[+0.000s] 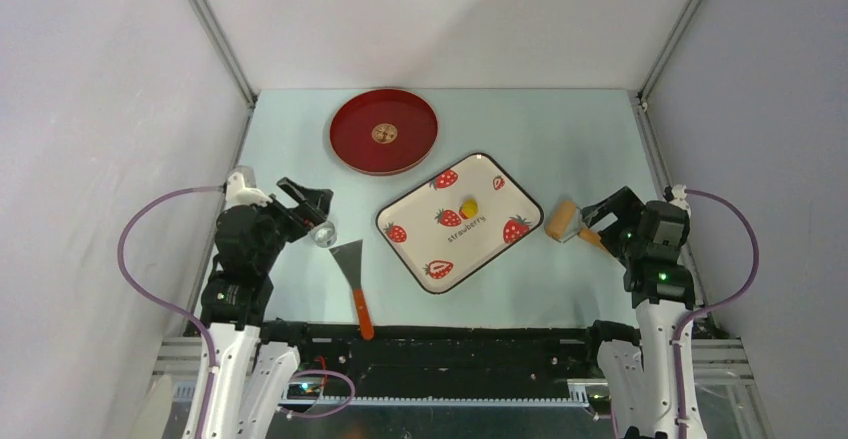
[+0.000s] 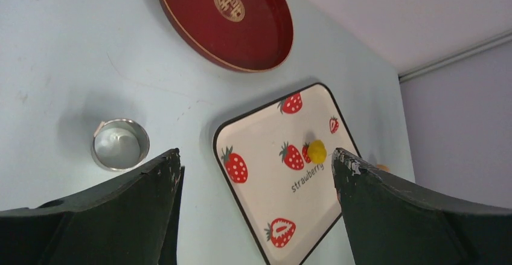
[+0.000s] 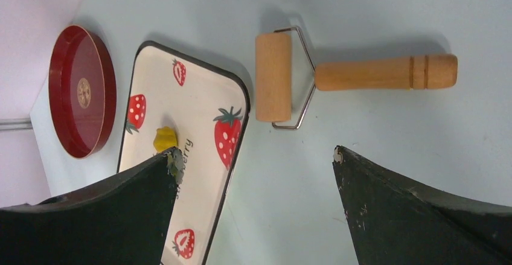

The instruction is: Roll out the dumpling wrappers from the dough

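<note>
nearest the arm bases, a scraper (image 1: pixel 352 279) with an orange handle lies on the pale blue table (image 1: pixel 560 139), its metal blade pointing away. just past it on the left, the left gripper (image 2: pixel 256 159) hangs over the table with its fingers spread wide and nothing between them; a small round metal ring cutter (image 2: pixel 120 144) sits on the table just beside its tips. on the right, the right gripper (image 3: pixel 256 153) is likewise spread apart and empty, poised over a wooden rolling pin (image 3: pixel 356 75) that lies flat on the table, untouched, its roller just beside the right edge of the tray. between the two arms a cream tray (image 1: pixel 490 244) printed with strawberries sits at an angle. the dough (image 1: pixel 468 207), a small bright yellow lump, rests near the tray's middle, next to a printed strawberry and above the word "strawberry". farthest back, a round red plate (image 1: pixel 410 119) with a gold emblem stands near the tray's far corner.
</note>
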You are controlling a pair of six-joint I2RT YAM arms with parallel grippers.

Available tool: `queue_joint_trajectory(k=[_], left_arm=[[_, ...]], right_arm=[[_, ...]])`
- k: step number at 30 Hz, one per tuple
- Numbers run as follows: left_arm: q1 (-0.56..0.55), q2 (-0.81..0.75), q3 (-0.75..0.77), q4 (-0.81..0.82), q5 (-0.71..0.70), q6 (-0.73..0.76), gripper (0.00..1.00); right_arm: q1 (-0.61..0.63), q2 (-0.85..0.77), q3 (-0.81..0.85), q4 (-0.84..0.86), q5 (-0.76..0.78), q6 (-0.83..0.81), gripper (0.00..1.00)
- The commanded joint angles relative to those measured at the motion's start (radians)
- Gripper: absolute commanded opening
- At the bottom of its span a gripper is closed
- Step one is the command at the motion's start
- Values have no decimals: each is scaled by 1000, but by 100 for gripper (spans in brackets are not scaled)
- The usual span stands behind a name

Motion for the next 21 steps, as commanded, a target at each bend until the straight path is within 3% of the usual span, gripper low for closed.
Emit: queue_joint_trajectory(k=[1,11,17,21], left_arm=[[9,7,2,-45,55,-2,98],[-30,225,26,-52,230,92,98],[-288,425,106,-50,104,99,98],[-489,577,207,-46,17,95,98]], right_arm=[[-5,24,11,-45,-22,28,100],[-5,236,34,-58,14,-37,100],[-32,320,70,-46,37,-94,100],[-140,385,85,-32,17,-109,100]])
